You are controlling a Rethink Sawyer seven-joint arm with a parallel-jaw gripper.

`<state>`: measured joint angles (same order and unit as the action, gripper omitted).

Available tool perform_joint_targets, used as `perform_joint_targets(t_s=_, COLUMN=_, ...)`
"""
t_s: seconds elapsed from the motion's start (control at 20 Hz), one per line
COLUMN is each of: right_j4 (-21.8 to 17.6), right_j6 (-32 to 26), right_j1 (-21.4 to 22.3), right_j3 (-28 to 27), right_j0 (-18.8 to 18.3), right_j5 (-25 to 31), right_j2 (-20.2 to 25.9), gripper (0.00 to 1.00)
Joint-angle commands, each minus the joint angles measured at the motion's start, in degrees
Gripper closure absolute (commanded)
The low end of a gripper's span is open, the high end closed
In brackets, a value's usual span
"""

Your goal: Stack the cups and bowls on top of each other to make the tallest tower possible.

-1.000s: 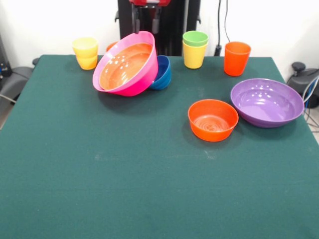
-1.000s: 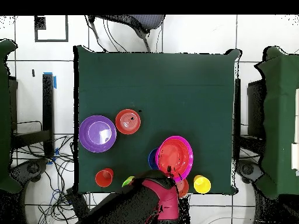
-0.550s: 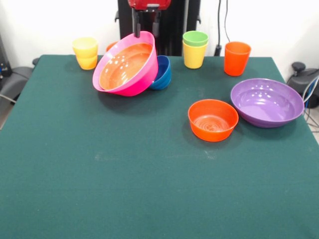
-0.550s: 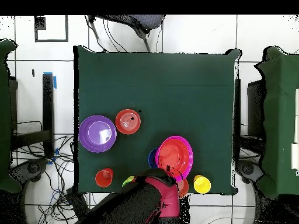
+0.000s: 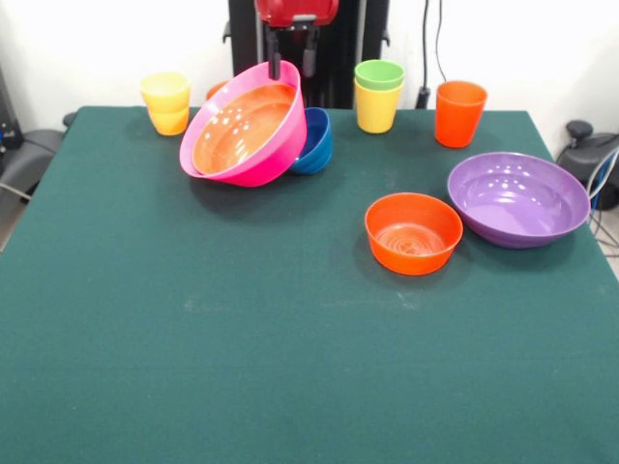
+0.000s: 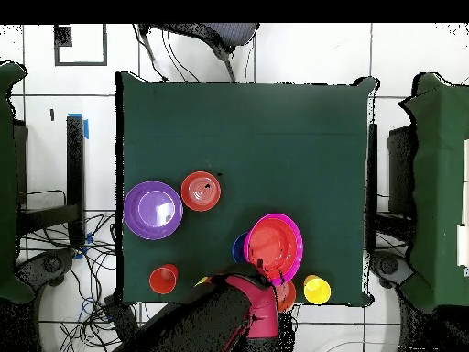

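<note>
Pink bowl (image 5: 244, 126) tilted, mouth toward 7 o'clock, leaning on blue bowl (image 5: 315, 141). Gripper (image 5: 292, 64) parted, straddling raised rim, gripping nothing.

A bench (image 5: 290, 367) covered in dark green cloth fills most of the front view. Behind it stands a plain white wall (image 5: 87, 39), with dark cables (image 5: 430, 39) hanging down it. From overhead, the bench (image 6: 247, 137) sits on a floor of pale tiles (image 6: 311, 50) with dark joints. A grey chair (image 6: 206, 35) stands at its top edge, green-topped tables (image 6: 440, 183) flank both sides, and loose cables (image 6: 87, 275) trail near its lower left corner.
</note>
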<state>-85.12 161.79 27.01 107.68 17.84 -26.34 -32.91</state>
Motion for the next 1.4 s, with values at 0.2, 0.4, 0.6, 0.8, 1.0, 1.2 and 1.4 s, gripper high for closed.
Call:
perform_joint_targets(t_s=0.2, right_j4=2.52, right_j6=-13.39, right_j1=-2.95, right_j3=-0.82, right_j0=-1.23, right_j5=4.01, right_j2=9.11, gripper=0.00)
perform_joint_targets(t_s=0.4, right_j4=2.77, right_j6=-14.60, right_j1=-2.84, right_j3=-0.78, right_j0=-1.38, right_j5=4.18, right_j2=9.16, gripper=0.00)
perform_joint_targets(t_s=0.6, right_j4=4.11, right_j6=-16.49, right_j1=-2.62, right_j3=-0.62, right_j0=-1.85, right_j5=3.98, right_j2=9.16, gripper=1.00)
perform_joint_targets(t_s=0.8, right_j4=4.13, right_j6=-16.49, right_j1=-2.47, right_j3=-0.56, right_j0=-1.89, right_j5=4.11, right_j2=9.30, gripper=1.00)
perform_joint_targets(t_s=1.0, right_j4=4.19, right_j6=-16.54, right_j1=-2.39, right_j3=-0.47, right_j0=-1.92, right_j5=4.27, right_j2=9.44, gripper=1.00)
perform_joint_targets(t_s=1.2, right_j4=5.57, right_j6=-18.30, right_j1=-0.98, right_j3=0.10, right_j0=-2.32, right_j5=2.81, right_j2=9.34, gripper=1.00)
perform_joint_targets(t_s=1.4, right_j4=2.97, right_j6=-12.53, right_j1=0.01, right_j3=0.25, right_j0=0.67, right_j5=3.28, right_j2=9.09, gripper=1.00)
